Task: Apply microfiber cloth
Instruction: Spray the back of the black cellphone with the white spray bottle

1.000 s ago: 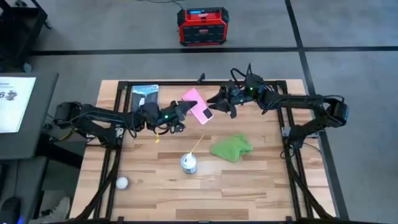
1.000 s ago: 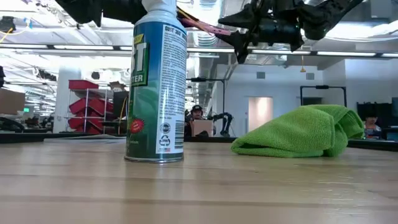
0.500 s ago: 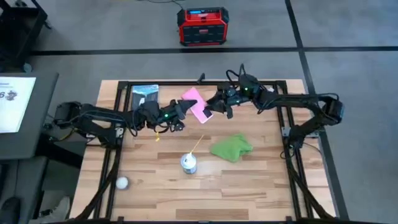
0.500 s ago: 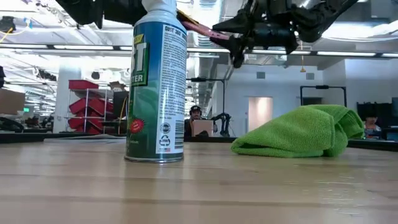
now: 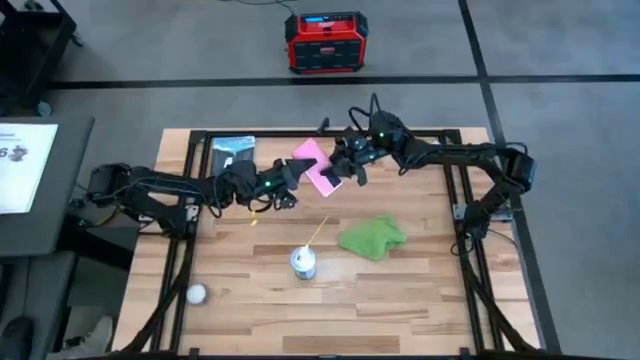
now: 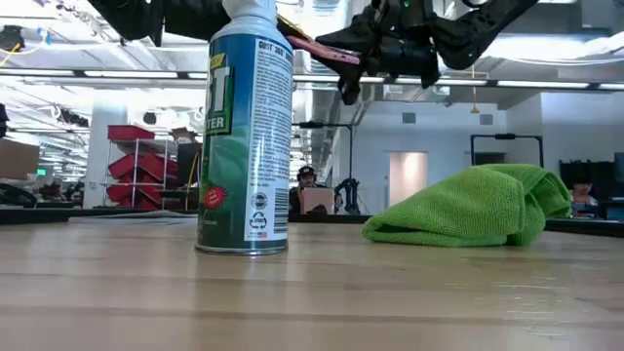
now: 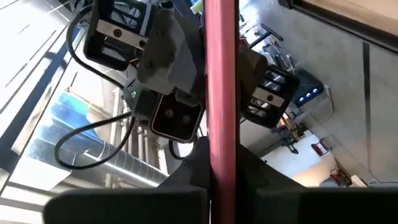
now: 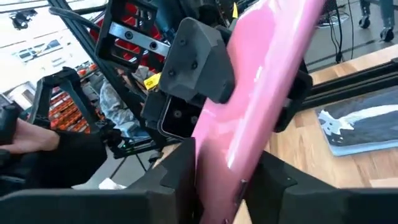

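Pinching the pink phone (image 5: pixel 318 167) aloft, both grippers (image 5: pixel 296 176) (image 5: pixel 340 165) hover beyond the green-labelled spray can (image 6: pixel 246 136), lettering unreadable.

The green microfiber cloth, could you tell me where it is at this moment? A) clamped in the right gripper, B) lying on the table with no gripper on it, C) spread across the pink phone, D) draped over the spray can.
B: the microfiber cloth lies bunched on the table, while both grippers are up at the pink phone.
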Tool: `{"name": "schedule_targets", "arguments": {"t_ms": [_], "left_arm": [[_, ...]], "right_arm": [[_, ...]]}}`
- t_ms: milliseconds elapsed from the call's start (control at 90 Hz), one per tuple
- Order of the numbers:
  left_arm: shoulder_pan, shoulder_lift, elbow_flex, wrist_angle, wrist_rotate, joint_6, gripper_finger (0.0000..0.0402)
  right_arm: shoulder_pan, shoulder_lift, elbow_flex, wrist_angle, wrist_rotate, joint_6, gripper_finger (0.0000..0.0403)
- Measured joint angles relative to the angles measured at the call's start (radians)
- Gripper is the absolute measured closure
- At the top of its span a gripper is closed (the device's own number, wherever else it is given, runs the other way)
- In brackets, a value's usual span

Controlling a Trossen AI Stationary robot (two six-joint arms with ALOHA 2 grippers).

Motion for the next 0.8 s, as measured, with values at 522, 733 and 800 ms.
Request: {"name": "schedule_targets", "arguments": {"t_ms": [522,733,800], "left_arm": [[-0.006,0.000,0.002,-0.019,0.001,-0.038,0.0354],[-0.015,0.000,0.001,-0.023,-0.010,-0.095,0.0318],[-0.015,0.000,0.001,-0.015,-0.013,-0.112,0.0306]], "right_arm": [[-0.013,0.000,0.000,-0.018,-0.032,-0.024,0.0383],[-0.014,0.000,0.000,-0.036,-0.033,-0.052,0.0387],[-0.014,-0.001,0.000,-0.036,-0.035,-0.055,0.0387]]}}
